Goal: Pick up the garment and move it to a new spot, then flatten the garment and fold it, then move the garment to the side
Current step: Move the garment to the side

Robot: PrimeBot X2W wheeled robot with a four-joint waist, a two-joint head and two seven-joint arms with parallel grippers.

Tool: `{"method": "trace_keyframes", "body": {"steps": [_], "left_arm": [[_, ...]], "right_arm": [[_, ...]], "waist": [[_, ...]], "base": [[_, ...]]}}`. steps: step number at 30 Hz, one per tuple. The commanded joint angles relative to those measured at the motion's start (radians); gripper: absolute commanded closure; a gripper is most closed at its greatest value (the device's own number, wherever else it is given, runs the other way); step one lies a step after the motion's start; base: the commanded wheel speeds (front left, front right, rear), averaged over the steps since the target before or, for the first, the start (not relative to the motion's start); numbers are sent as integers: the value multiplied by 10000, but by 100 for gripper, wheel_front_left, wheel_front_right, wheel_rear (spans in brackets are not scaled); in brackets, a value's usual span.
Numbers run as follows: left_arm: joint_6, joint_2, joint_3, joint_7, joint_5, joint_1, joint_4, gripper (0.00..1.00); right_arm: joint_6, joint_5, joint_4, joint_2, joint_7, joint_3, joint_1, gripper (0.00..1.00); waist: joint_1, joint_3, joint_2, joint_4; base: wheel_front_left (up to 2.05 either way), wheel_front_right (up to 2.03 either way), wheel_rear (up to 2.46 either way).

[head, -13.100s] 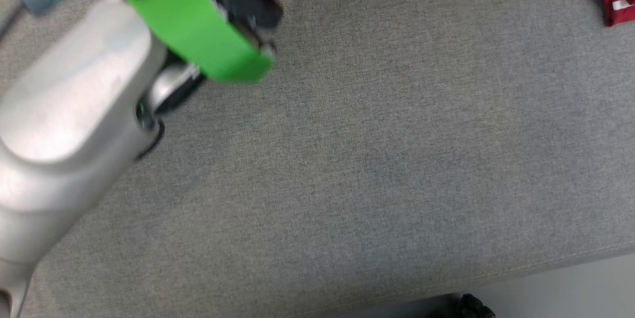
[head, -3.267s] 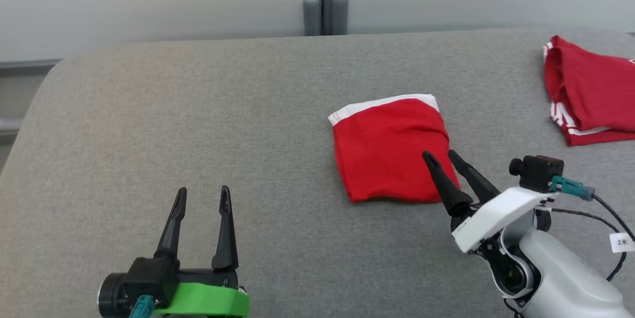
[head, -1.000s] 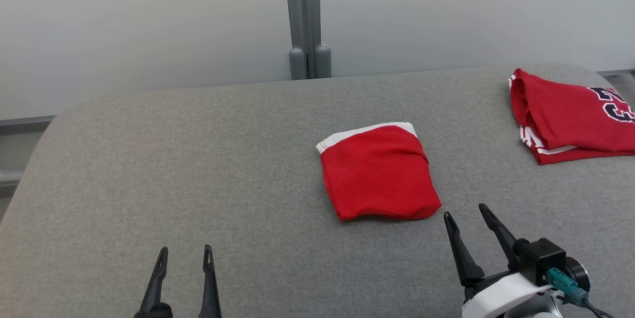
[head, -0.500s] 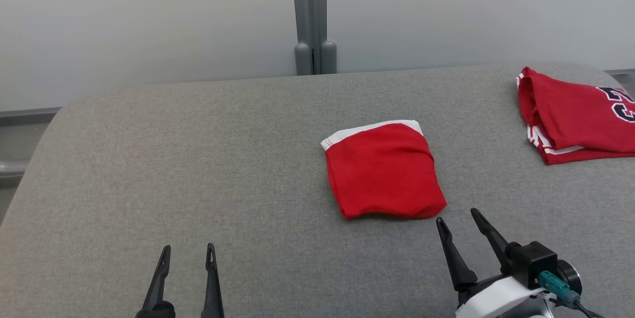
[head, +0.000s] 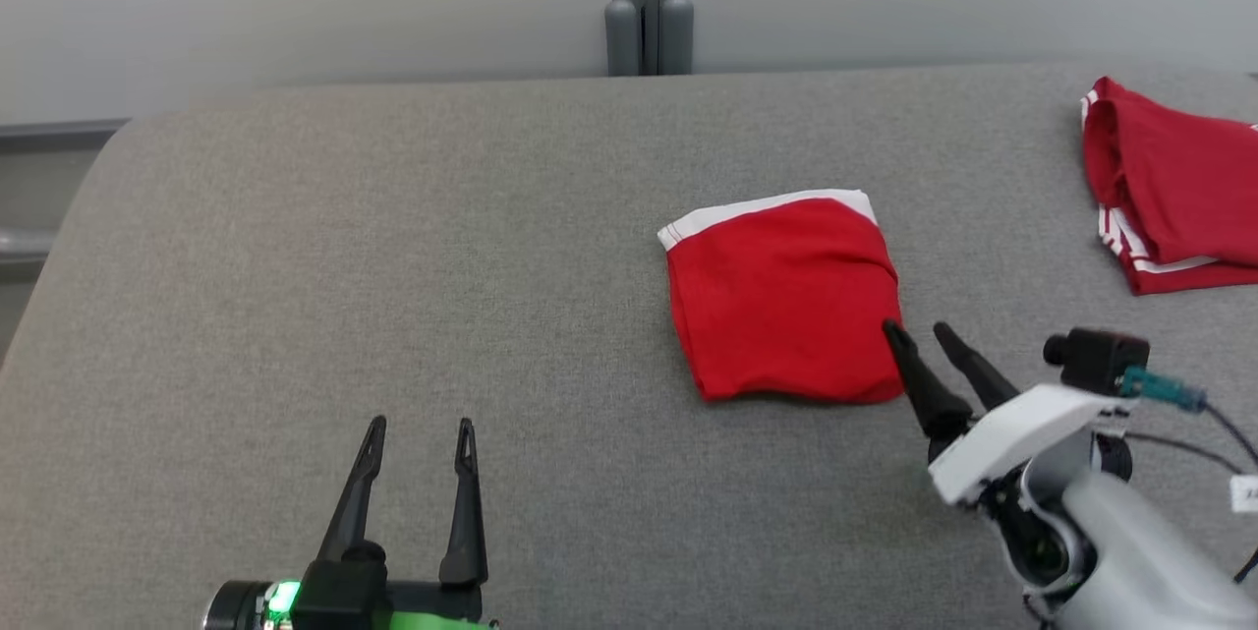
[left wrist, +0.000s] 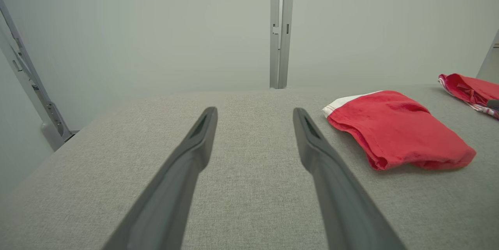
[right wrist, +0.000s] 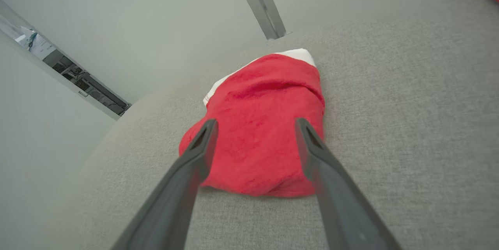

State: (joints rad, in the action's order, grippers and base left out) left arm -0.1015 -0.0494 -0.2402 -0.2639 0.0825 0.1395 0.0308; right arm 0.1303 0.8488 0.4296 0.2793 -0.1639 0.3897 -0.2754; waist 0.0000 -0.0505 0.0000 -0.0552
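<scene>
Red garment (head: 781, 301) of soft matt cloth with a white band, on a surface (head: 393, 247) of coarse grey woven fabric. Left gripper (head: 421, 423) and right gripper (head: 916, 326): smooth matt dark plastic fingers. Forearm (head: 1130, 551): glossy pale shell. Post (head: 649, 1): smooth grey metal.

Right gripper (head: 914, 326) forward again, fingers (head: 912, 367) now at the garment's (head: 781, 301) near right corner

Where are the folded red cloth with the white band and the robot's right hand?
folded red cloth with white band (head: 781, 301): head view, middle of its red top.
right hand (head: 914, 326): head view, midway between its two dark fingertips.
</scene>
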Motion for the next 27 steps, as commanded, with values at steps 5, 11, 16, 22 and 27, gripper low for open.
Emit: {"method": "trace_keyframes", "body": {"steps": [5, 11, 16, 22, 27], "left_arm": [[-57, -24, -401, 0, 167, -824, 251, 0], [-79, -24, -768, 0, 199, -1442, 426, 0], [-72, -24, -885, 0, 249, -1722, 367, 0], [-115, -24, -964, 1, 246, -1942, 358, 0], [-47, -24, -997, 1, 131, -2096, 388, 0]], "right_arm": [[5, 2918, 29, 1357, 1703, 374, -1412, 0], [3, 4720, 125, 2476, 3012, 294, -2260, 0], [3, 4788, 420, 2927, 3171, 670, -2635, 0], [3, 4950, 582, 2779, 3456, 1458, -2890, 100], [3, 4575, 319, 3119, 2961, 1977, -3211, 100]], "waist": [[0, -1406, 0, -696], [0, -2278, 0, -1186], [0, -2694, 0, -1374], [0, -2955, 0, -1320], [0, -3105, 0, -1066]], "base": [[0, 0, 0], [0, 0, 0], [0, 0, 0], [0, 0, 0], [0, 0, 0]]}}
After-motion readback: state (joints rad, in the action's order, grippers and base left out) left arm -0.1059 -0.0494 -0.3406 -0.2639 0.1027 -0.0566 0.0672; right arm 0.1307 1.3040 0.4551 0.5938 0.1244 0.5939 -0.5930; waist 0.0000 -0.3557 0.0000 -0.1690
